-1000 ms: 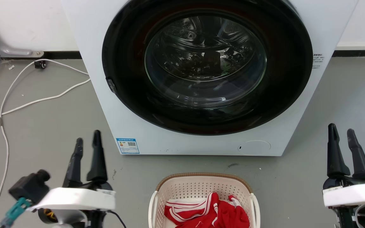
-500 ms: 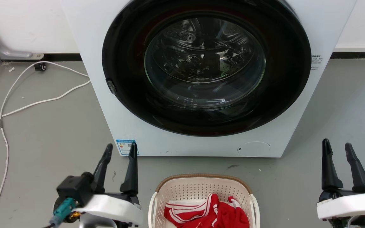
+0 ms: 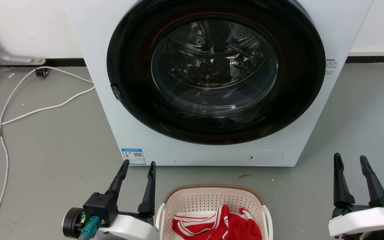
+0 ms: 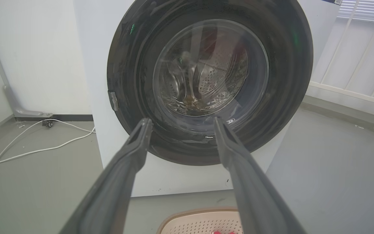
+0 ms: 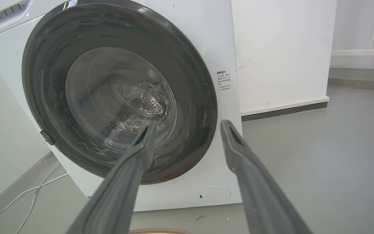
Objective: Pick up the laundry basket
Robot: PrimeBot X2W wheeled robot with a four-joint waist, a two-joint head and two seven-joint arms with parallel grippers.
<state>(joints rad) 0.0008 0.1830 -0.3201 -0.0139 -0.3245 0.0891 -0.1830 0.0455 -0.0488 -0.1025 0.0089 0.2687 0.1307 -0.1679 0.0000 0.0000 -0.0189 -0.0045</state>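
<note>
The laundry basket (image 3: 212,198), cream-white and perforated with a brown woven-look rim, stands on the floor at the bottom middle of the head view, red-and-white cloth (image 3: 218,225) inside it. Its far rim also shows in the left wrist view (image 4: 200,221) and as a brown sliver in the right wrist view (image 5: 159,231). My left gripper (image 3: 138,164) is open just left of the basket, fingers pointing at the washer. My right gripper (image 3: 349,157) is open well off to the basket's right. Both hold nothing.
A white front-loading washing machine (image 3: 212,83) with its dark round door shut stands right behind the basket. White cables (image 3: 28,110) trail over the grey floor at the left. A white wall runs behind, with a white railing (image 4: 352,65) to the right.
My left gripper has swung right and down, from far left to right beside the basket. My right gripper has dropped lower and drifted slightly left. The basket stays put.
</note>
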